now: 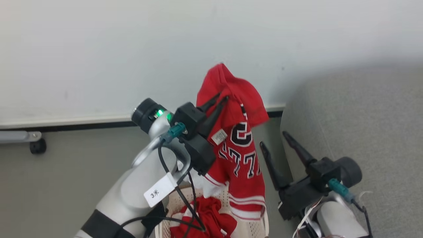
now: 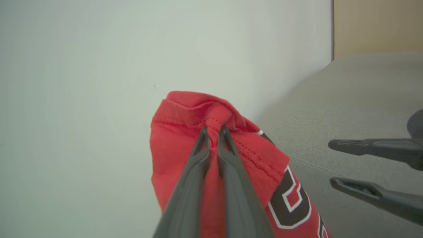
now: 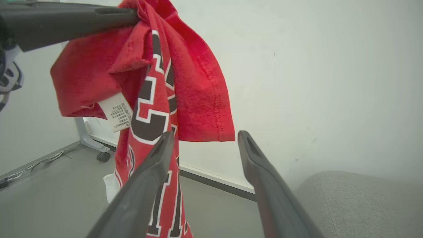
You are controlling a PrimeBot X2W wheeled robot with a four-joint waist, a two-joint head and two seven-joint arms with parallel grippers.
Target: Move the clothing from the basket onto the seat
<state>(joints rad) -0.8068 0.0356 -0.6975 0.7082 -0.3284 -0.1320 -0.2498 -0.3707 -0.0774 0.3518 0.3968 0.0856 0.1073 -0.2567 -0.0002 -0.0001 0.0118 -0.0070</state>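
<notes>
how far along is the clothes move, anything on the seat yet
Done: nothing yet; the seat shows no clothing where visible. In hand: the left gripper is shut on the numbered jersey, raised with its hem hanging over the basket; the right gripper is open beside it, holding nothing. Left: land the jersey on the seat, then fetch the plainer red garment lying in the basket.

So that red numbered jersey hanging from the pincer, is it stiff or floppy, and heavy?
Probably floppy: the jersey hangs in loose folds from the one bunch the left pincer pinches. Likely light, since that small pinch carries all of it. It may swing or snag when moved, as its hem hangs down by the basket.
</notes>
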